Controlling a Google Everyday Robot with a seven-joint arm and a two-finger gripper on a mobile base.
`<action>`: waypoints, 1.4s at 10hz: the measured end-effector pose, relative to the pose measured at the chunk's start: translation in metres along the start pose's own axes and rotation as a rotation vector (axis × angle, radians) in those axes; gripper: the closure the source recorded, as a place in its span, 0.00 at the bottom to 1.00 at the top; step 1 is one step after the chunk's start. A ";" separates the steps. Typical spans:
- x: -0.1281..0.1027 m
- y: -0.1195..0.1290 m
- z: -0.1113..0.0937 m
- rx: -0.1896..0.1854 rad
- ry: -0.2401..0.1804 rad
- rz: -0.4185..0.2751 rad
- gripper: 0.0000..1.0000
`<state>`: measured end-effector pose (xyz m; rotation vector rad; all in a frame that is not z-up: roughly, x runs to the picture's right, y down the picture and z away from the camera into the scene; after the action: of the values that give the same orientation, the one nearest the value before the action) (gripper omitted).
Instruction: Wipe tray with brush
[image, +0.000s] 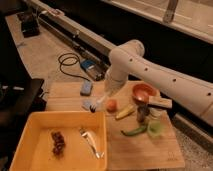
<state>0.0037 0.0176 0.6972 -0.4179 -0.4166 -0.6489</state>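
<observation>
Camera view shows the hand (105, 94) pinched shut on what looks like the slim whitish-handled brush (96, 104), just past the far rim of the big yellow-orange plastic tray (34, 131), so I'd bring it near, bristles down, and sweep around the silver fork (90, 142).

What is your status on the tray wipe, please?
Gripper shut on brush, above the board just past the tray rim. Dark crumbs in tray. Fork lies in the way.
</observation>
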 end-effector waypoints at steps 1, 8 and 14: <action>-0.018 -0.007 0.001 0.006 -0.014 -0.047 1.00; -0.120 0.003 0.020 -0.014 -0.159 -0.277 1.00; -0.141 0.017 0.043 -0.041 -0.203 -0.301 1.00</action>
<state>-0.0967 0.1194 0.6595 -0.4665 -0.6683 -0.9119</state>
